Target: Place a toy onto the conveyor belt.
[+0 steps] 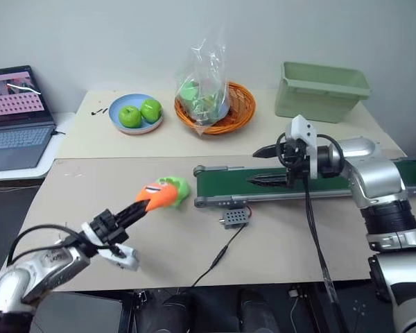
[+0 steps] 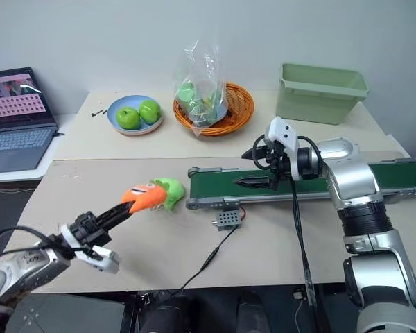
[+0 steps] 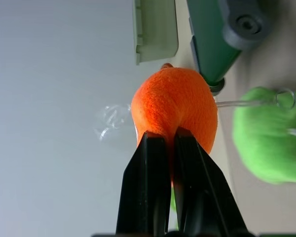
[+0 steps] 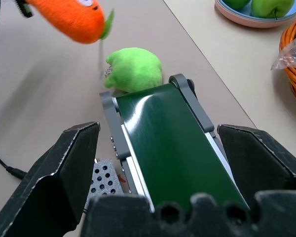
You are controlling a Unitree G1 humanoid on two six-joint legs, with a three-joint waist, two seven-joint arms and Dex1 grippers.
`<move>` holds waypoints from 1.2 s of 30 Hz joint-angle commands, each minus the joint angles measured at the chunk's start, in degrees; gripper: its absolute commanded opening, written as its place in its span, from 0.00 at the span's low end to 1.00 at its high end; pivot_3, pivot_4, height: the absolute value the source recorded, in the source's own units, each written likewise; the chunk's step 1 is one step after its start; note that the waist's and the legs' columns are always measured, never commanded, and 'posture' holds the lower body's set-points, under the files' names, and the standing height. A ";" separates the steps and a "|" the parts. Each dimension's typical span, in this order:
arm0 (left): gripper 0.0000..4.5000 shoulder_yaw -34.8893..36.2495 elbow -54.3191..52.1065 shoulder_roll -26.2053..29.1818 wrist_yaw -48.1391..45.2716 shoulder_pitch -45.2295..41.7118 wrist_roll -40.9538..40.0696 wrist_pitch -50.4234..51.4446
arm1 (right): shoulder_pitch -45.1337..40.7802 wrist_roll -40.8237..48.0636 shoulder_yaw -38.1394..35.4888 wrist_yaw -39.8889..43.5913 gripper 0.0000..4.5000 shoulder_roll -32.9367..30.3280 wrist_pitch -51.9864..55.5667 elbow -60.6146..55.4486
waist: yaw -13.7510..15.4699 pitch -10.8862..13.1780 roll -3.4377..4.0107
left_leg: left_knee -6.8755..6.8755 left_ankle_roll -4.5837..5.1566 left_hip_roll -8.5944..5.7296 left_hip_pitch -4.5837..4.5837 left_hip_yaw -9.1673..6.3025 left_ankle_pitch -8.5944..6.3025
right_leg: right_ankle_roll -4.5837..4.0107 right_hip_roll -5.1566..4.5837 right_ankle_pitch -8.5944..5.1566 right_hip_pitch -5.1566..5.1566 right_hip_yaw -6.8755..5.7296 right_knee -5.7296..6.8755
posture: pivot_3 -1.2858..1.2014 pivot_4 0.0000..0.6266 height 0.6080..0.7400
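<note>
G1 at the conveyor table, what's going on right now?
The left pincer is shut on the orange toy, holding it off the table just short of the conveyor belt's near end. A lime-green plush lies on the table by that roller. The right pincer hangs open over the belt, holding nothing. The toy is not on the belt yet.

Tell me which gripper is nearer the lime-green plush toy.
Left. The left gripper holds the orange toy right beside the lime-green plush toy; the right gripper hovers over the conveyor belt.
</note>
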 commanded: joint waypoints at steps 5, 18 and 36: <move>0.02 -6.87 6.28 0.91 -0.12 -11.62 0.34 0.57 | 0.47 1.73 -3.56 -1.10 1.00 -1.84 2.02 -4.31 | -0.36 0.00 0.00 | 0.00 -0.01 0.00 -0.04 0.02 0.00 | 0.00 0.00 0.00 -0.09 -0.01 0.05 | 0.52 0.24 1.00; 0.02 -20.13 22.31 -1.17 4.02 -31.34 3.38 -5.73 | 5.78 3.36 -7.61 -4.31 1.00 -5.21 6.55 -11.21 | -0.28 0.00 0.00 | 0.04 -0.01 -0.03 -0.06 0.02 0.01 | 0.03 0.00 0.01 -0.07 -0.02 0.06 | 0.52 0.24 1.00; 0.02 -34.42 39.11 -8.45 7.42 -43.78 7.98 -6.35 | 11.49 6.53 -10.34 -7.86 1.00 -8.23 10.42 -17.67 | -0.29 0.00 -0.02 | 0.18 0.03 -0.12 -0.06 -0.01 0.00 | 0.13 0.01 0.03 0.04 -0.05 0.08 | 0.52 0.24 1.00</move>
